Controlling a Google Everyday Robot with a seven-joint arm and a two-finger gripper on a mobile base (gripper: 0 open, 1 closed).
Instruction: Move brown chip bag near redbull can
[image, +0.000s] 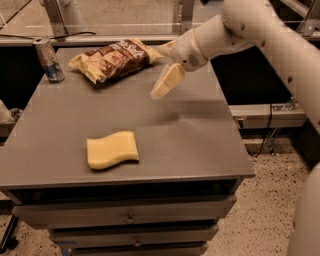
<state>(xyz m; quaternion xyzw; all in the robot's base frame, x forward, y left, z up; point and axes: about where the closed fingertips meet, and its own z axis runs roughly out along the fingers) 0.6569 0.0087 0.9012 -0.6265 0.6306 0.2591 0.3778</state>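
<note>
The brown chip bag (116, 59) lies flat at the back of the grey table (200, 145), its dark front with white lettering facing up. The redbull can (49, 60) stands upright at the back left corner, a short gap left of the bag. My gripper (160, 71) hangs just right of the bag's right end, above the table. It is open and holds nothing. One pale finger (167, 81) points down and left; the other is by the bag's right edge.
A yellow wavy sponge (112, 149) lies at the front left of the table. Drawers (130, 218) run below the front edge. A rail and a dark gap run behind the table. My arm (260, 35) reaches in from the right.
</note>
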